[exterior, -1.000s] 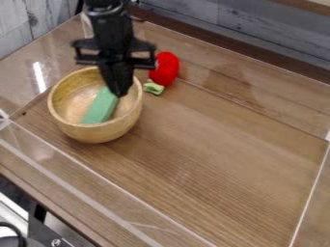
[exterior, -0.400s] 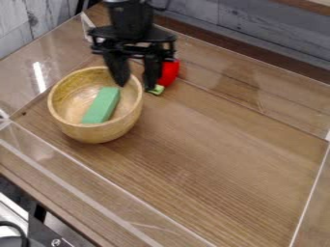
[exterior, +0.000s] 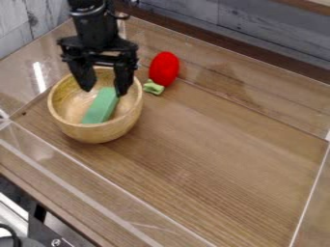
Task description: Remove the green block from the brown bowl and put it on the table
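The green block (exterior: 100, 106) lies tilted inside the brown bowl (exterior: 77, 127), which sits at the left of the table (exterior: 219, 145). My black gripper (exterior: 100, 87) hangs over the bowl's back rim, just above the block's upper end. Its two fingers (exterior: 79, 76) are spread wide apart, open, with nothing between them. The block rests free in the bowl.
A red rounded object (exterior: 164, 67) with a small lime-green piece (exterior: 153, 89) sits just right of the bowl. Low clear acrylic walls (exterior: 154, 217) ring the tabletop. Bare wood stretches across the middle and right.
The gripper went from shut to wide open and moved left to hang above the bowl. The green block stays in the bowl.
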